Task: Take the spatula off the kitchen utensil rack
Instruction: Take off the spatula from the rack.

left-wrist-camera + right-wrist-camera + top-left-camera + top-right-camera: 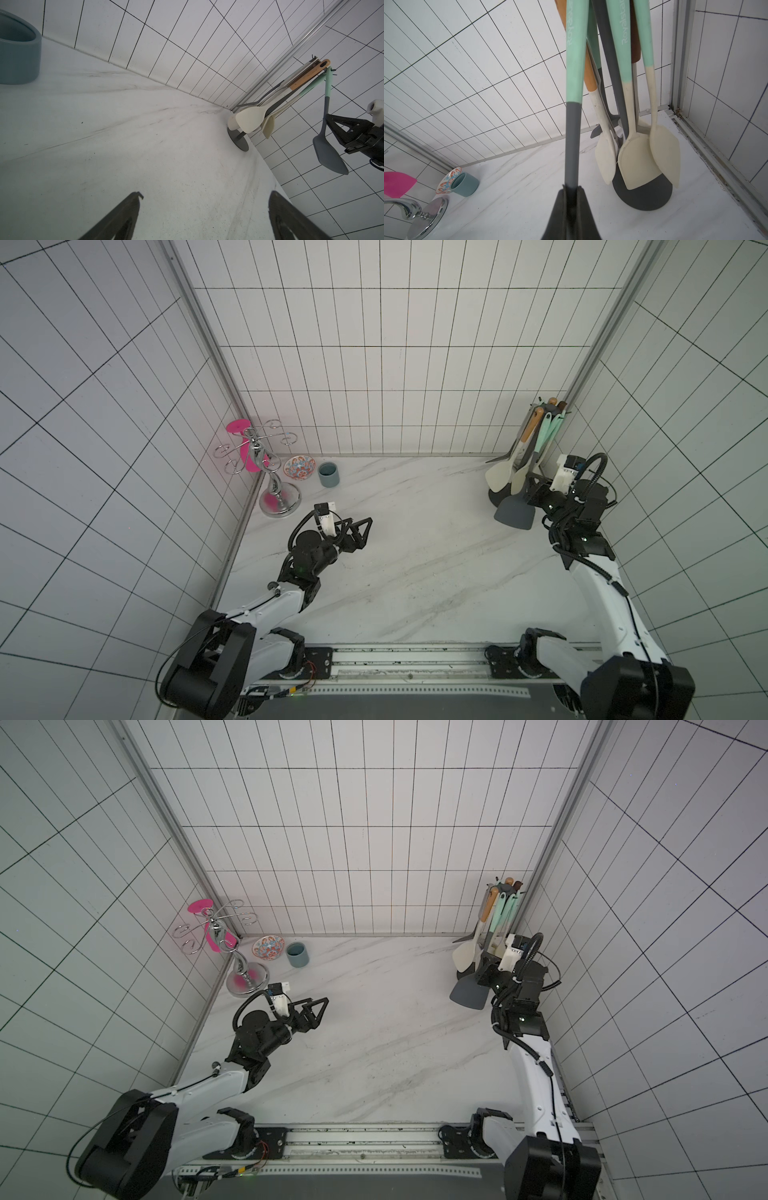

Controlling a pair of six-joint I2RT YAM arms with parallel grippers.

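The kitchen utensil rack (494, 498) (462, 974) (239, 141) (645, 195) stands in the back right corner, a dark pole on a round base. The spatula (514, 512) (469, 995) (330, 153) (573, 124) has a mint handle and a grey neck and blade. Its top end is up at the hooks and its blade is swung out from the pole. My right gripper (533, 492) (484, 972) (328, 118) (571, 189) is shut on its grey neck. My left gripper (368, 533) (322, 1011) (207, 195) hovers open and empty over the left-centre of the counter.
Several cream-headed utensils (637, 162) hang close round the rack's pole. At the back left stand a chrome stand (274, 485) holding a pink utensil (237, 425), a patterned bowl (299, 467) and a blue cup (328, 474). Tiled walls enclose three sides.
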